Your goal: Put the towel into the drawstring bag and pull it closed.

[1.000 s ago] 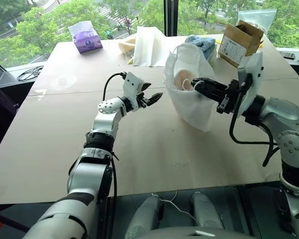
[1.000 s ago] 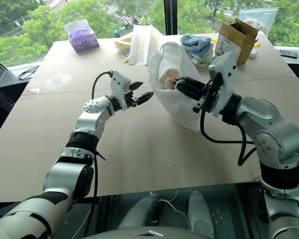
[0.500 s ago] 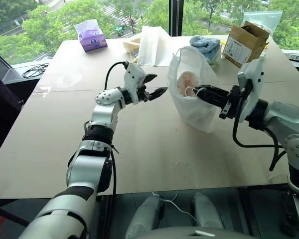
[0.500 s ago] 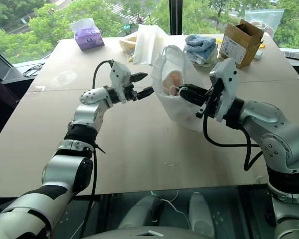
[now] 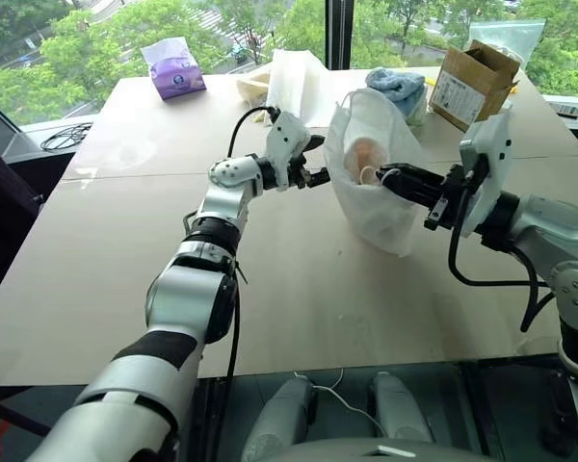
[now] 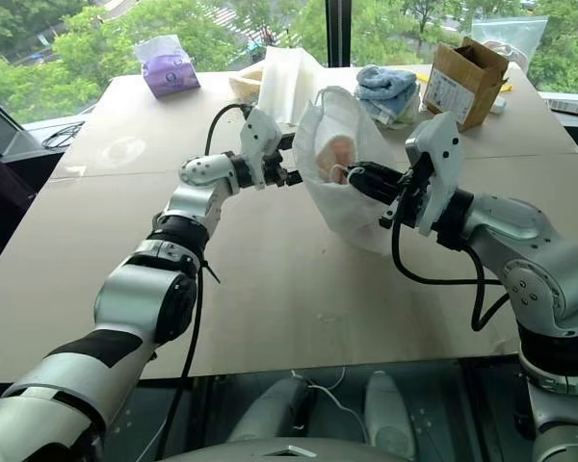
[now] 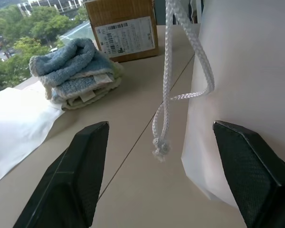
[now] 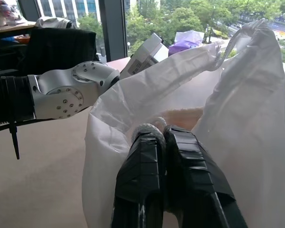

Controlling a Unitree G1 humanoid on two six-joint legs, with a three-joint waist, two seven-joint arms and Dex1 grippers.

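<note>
We judge the towel (image 5: 364, 154) is already inside the drawstring bag (image 5: 376, 197), showing as a pale warm patch through the thin fabric, and the bag stands upright near the middle of the table (image 5: 125, 250). Our right gripper (image 5: 390, 179) is clenched on the bag's near rim, apparently at its cord, holding the mouth up. Our left gripper (image 5: 316, 164), jaws spread and empty, sits just beside the bag's left side. To close well, we should centre the hanging cord (image 7: 168, 99) between those fingers, pinch above its knot, then pull away from the right hand. The left wrist view shows that dangling cord, which the head views barely resolve.
</note>
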